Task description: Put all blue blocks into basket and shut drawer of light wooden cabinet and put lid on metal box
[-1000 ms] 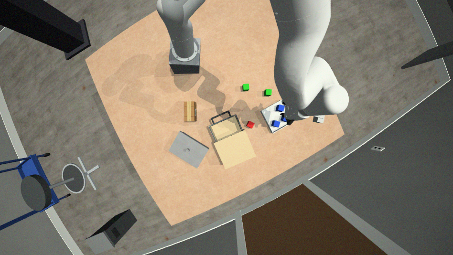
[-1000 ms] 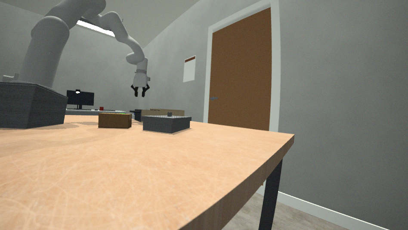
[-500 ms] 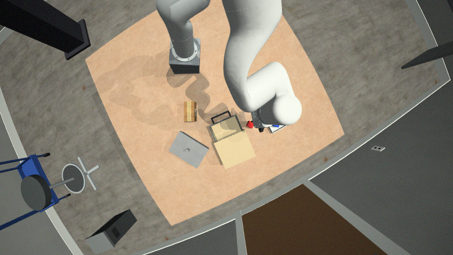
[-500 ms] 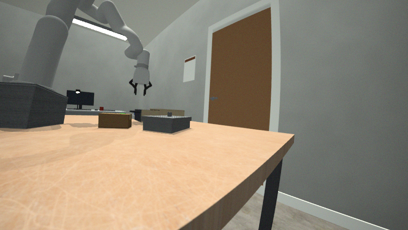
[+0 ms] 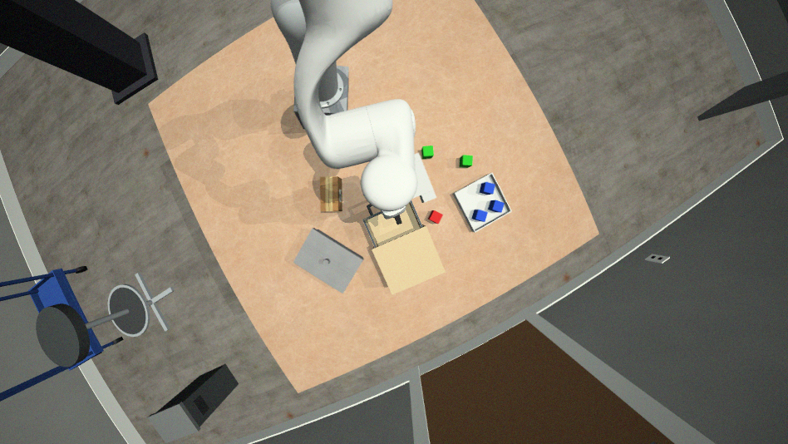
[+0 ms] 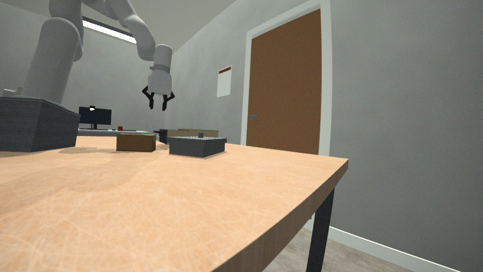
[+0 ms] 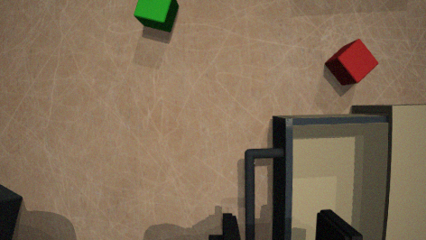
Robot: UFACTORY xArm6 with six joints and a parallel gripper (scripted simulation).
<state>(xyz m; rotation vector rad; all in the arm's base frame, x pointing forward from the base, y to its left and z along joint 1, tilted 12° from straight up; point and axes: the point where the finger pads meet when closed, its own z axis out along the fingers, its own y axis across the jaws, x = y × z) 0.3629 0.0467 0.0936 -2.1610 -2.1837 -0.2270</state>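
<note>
My gripper (image 5: 397, 219) (image 6: 157, 108) (image 7: 282, 226) is open and empty, high above the pulled-out drawer (image 5: 380, 225) (image 7: 282, 180) of the light wooden cabinet (image 5: 407, 262) (image 7: 408, 180). The visible part of the drawer's inside holds no block; the rest is hidden by my gripper or out of view. The white basket (image 5: 464, 212) holds three blue blocks (image 5: 486, 188) (image 5: 496, 206) (image 5: 480, 215), none over its edge. The grey metal box (image 6: 184, 146) has its knobbed lid (image 5: 342, 270) on; its inside is hidden.
A red block (image 5: 435, 216) (image 7: 356, 63) lies between the drawer and the basket. One green block (image 5: 427, 151) (image 7: 155, 9) and another green block (image 5: 466, 160) lie towards the arm's base. A brown wooden box (image 5: 331, 194) (image 6: 135, 142) stands beyond the drawer, on the side away from the basket.
</note>
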